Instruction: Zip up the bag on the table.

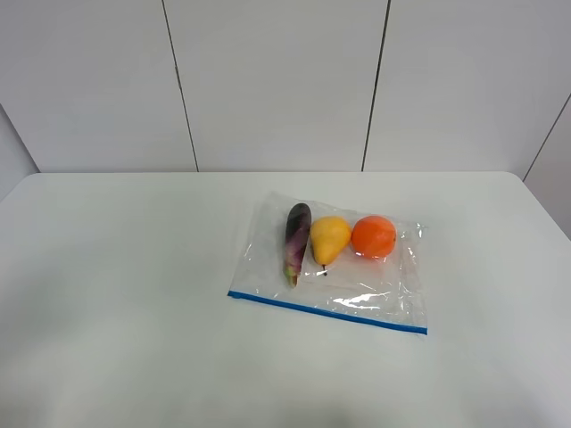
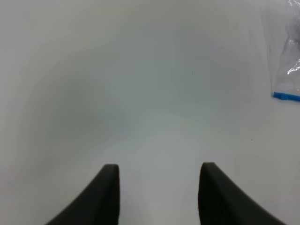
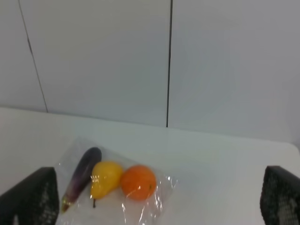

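Note:
The bag [image 1: 357, 290] lies flat on the white table [image 1: 134, 267], right of centre, its blue zipper strip [image 1: 326, 312] along the near edge. Through the clear plastic show a purple eggplant [image 1: 298, 241], a yellow pear [image 1: 329, 238] and an orange [image 1: 373, 236]. Neither arm shows in the exterior high view. My left gripper [image 2: 159, 187] is open over bare table, apart from the bag's corner [image 2: 287, 61] and its blue strip end [image 2: 286, 96]. My right gripper [image 3: 157, 187] is wide open and empty, looking across the bag [image 3: 140, 208] and its orange [image 3: 138, 182].
A white panelled wall [image 1: 277, 80] with dark seams rises behind the table's far edge. The table's rounded far-right corner [image 1: 517, 178] is in view. Bare tabletop spreads left of the bag and in front of it.

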`<state>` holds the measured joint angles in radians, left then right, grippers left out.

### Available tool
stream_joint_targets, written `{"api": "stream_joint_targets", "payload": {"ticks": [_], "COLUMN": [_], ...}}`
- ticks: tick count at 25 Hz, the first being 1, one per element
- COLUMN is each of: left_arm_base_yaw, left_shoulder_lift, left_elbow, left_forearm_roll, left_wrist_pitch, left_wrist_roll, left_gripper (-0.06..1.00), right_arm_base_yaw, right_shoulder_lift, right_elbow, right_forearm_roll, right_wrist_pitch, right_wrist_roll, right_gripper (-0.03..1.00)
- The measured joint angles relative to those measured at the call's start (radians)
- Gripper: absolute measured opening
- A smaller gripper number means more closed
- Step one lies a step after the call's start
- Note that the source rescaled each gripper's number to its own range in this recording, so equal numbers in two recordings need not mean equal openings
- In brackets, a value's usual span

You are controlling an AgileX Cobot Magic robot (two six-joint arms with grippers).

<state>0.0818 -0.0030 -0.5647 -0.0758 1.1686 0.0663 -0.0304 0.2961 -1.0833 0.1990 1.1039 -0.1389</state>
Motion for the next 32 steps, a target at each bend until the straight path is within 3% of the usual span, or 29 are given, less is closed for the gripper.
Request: {"api": "stream_joint_targets", "payload": {"ticks": [20,32], "left_arm_base_yaw": [0.000,0.000], "left_shoulder_lift": [0.000,0.000], "left_elbow": [0.000,0.000], "left_forearm_roll": [0.000,0.000], "left_wrist_pitch": [0.000,0.000], "left_wrist_roll": [0.000,0.000], "left_gripper": [0.52,0.52], "right_arm_base_yaw": [0.000,0.000], "right_shoulder_lift": [-0.273,-0.302], "right_elbow": [0.361,0.474], "right_forearm_roll": [-0.081,-0.106], "right_wrist_pitch": [-0.072,-0.081], "right_wrist_roll": [0.018,0.040], "right_gripper": [0.93,0.93]}}
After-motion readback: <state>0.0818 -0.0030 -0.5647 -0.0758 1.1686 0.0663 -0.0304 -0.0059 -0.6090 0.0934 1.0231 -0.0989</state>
